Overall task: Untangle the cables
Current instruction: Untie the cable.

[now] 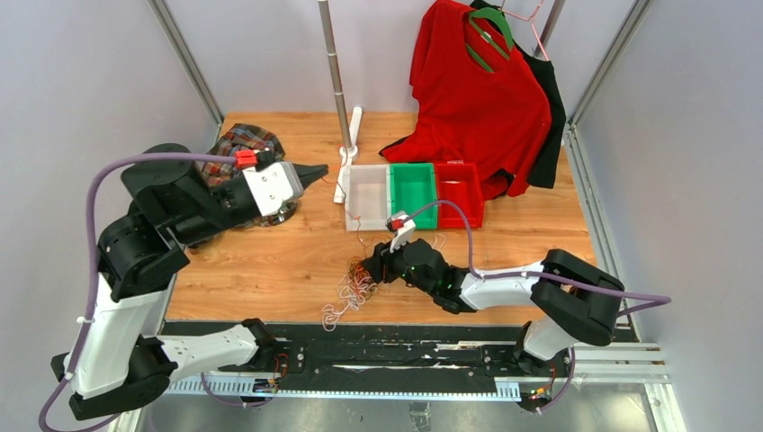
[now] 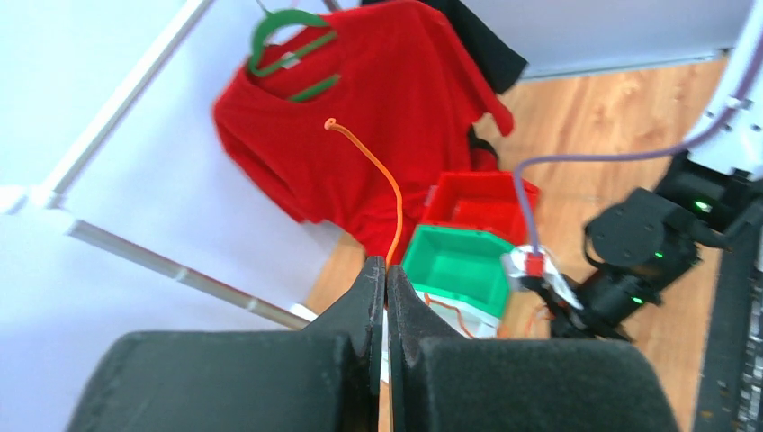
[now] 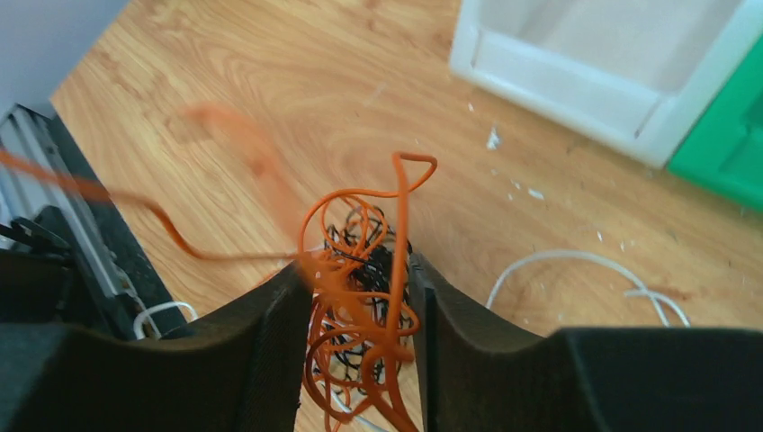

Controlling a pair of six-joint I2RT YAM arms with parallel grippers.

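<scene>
A tangle of orange, black and white cables (image 1: 354,288) lies on the wooden table near its front edge. My right gripper (image 1: 371,267) is down at the tangle's right side. In the right wrist view its jaws (image 3: 355,279) are partly open around a bunch of orange and black cable loops (image 3: 360,270), and a white cable (image 3: 576,259) lies loose to the right. My left gripper (image 1: 317,171) is raised at the back left. In the left wrist view it (image 2: 386,265) is shut on a thin orange cable (image 2: 389,180) whose free end curves upward.
White (image 1: 367,193), green (image 1: 414,187) and red (image 1: 459,189) bins stand in a row behind the tangle. A red shirt (image 1: 477,90) hangs at the back right. A metal pole (image 1: 336,72) with a white foot and a plaid cloth (image 1: 241,144) are at the back.
</scene>
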